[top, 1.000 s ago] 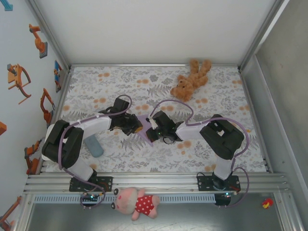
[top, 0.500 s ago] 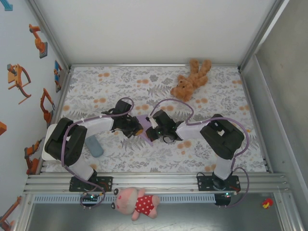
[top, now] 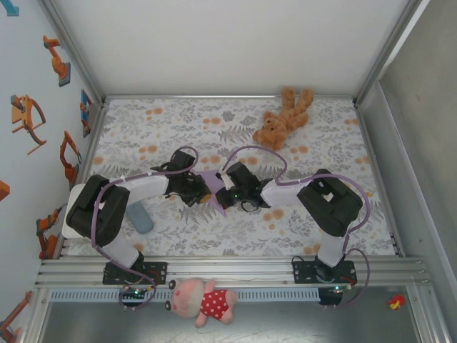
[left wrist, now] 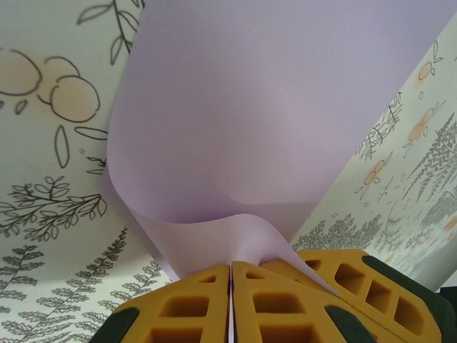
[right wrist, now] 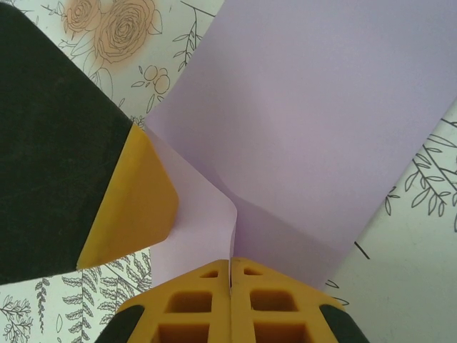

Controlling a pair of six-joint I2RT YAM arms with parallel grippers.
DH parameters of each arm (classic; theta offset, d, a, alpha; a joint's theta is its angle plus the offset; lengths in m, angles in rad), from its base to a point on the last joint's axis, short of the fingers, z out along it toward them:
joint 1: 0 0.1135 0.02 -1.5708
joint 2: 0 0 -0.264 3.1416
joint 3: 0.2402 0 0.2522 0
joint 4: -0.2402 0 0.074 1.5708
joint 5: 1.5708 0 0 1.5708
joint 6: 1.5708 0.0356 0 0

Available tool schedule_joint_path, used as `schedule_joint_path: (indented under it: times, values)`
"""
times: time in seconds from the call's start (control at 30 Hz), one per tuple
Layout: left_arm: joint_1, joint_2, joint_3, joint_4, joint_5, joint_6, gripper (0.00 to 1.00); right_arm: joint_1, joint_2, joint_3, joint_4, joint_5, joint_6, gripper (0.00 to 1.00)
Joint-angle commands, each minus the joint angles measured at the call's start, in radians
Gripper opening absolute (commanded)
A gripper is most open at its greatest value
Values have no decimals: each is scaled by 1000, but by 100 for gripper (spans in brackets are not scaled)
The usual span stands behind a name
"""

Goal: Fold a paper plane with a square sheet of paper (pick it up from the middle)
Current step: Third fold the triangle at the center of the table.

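Note:
The square sheet of paper (top: 215,188) is pale lilac and lies on the middle of the floral table, its edge curled up at both grippers. My left gripper (top: 203,190) is shut on its near edge; in the left wrist view the paper (left wrist: 271,121) bulges upward out of the closed yellow fingers of the left gripper (left wrist: 230,266). My right gripper (top: 228,191) is shut on the same edge, and the right wrist view has the paper (right wrist: 321,121) creased where the right gripper (right wrist: 230,261) pinches it. The two grippers nearly touch; a left fingertip (right wrist: 136,200) lies against the sheet.
A brown teddy bear (top: 283,118) lies at the back right. A small grey-blue pad (top: 140,217) rests near the left arm's base. A pink pig toy (top: 204,301) lies in front of the rail (top: 228,270). Metal frame posts border the table.
Both grippers keep their hold on the paper. The left arm has drawn in slightly towards the right gripper, and the sheet has bunched a little more between them.

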Motion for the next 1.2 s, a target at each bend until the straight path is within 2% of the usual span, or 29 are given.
schedule_joint_path:
  times: [0.0, 1.17]
  values:
    - [-5, 8, -3, -25, -16, 6, 8, -5, 7, 26, -10, 0, 7, 0]
    - [-5, 65, 12, -18, -14, 23, 8, -7, 16, 41, -30, 12, 13, 0]
